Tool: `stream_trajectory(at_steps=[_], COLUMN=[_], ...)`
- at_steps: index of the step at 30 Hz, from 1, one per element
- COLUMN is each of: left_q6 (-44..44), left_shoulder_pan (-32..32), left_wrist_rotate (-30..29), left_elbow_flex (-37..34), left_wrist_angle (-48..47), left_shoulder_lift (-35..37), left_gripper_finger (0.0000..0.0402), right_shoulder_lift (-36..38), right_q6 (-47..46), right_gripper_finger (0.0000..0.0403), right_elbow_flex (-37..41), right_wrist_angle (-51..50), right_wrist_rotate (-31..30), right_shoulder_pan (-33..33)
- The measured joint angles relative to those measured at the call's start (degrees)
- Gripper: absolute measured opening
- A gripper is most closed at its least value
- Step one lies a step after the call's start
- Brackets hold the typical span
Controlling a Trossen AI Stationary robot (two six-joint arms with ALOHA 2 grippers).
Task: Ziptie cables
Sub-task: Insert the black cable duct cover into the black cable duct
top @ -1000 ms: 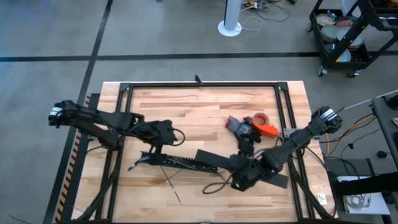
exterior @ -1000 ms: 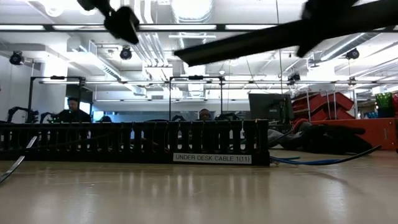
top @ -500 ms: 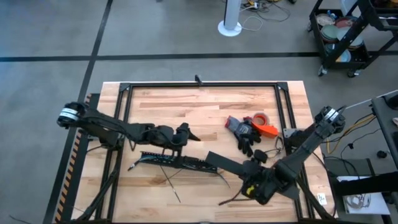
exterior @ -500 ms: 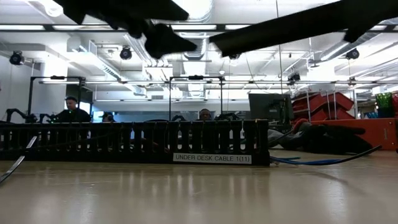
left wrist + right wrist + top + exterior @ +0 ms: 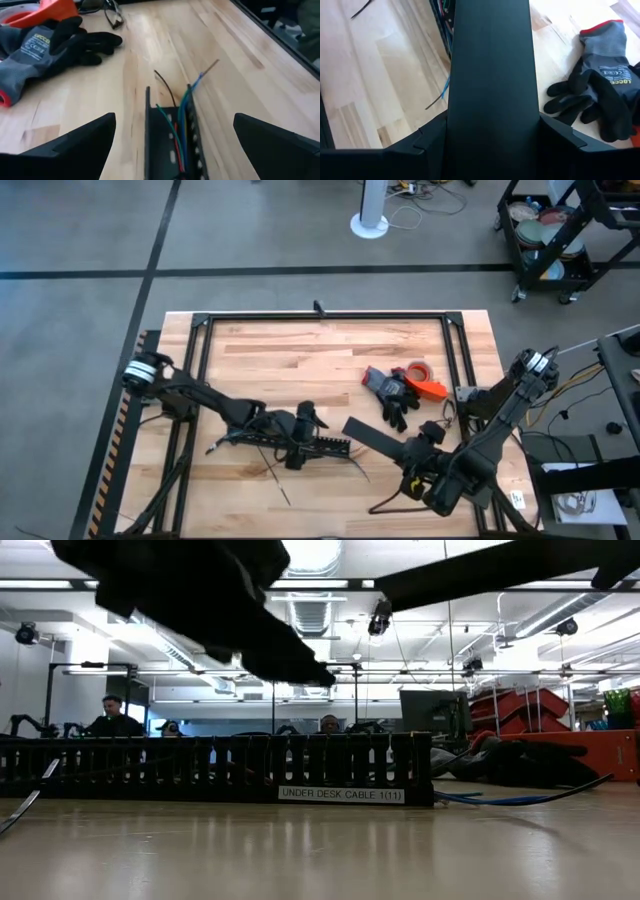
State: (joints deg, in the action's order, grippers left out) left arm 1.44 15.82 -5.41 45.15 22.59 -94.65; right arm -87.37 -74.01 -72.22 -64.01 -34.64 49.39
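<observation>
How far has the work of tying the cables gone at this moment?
Done: the black cover is off the duct, gripped by the right pincer. In hand: the left pincer hangs open over the duct's end, where the cable ends lie loose. Left: the ziptie around the cables still has its long tail, sticking out of the duct.

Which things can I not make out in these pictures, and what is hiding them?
- Low view: the duct wall hides the cables lying inside it.
- Right wrist view: the black cover held by the right gripper blocks most of the duct.
- High view: the zipties are too thin to count, and the open left gripper covers part of the duct.
</observation>
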Motion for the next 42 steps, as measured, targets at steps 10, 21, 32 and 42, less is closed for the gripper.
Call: stream_trajectory(at_steps=[10,21,32,42], left_q6=[-0.8,1.7,2.3,1.4], left_shoulder_pan=[0.2,0.4,0.2,0.6], left_wrist_rotate=[-0.1,-1.1,-2.9,-1.9], left_elbow_flex=[4.8,8.7,7.6,4.4], left_wrist_angle=[2.4,2.0,1.4,1.7], left_shoulder_lift=[-8.2,-15.5,-18.1,-17.1], left_gripper_finger=[0.0391,0.0391,0.0387,0.0292], right_shoulder_lift=[0.0,0.0,-0.1,-0.1], right_q6=[-0.9,-0.9,0.4,5.3], right_gripper_finger=[0.0213,0.0213,0.0213,0.0213], right_elbow_flex=[0.5,1.0,2.3,8.0], right_wrist_angle=[0.0,0.4,4.4,15.8], right_wrist_rotate=[0.0,0.0,0.3,0.7], right_shoulder_pan=[0.0,0.2,0.2,0.2])
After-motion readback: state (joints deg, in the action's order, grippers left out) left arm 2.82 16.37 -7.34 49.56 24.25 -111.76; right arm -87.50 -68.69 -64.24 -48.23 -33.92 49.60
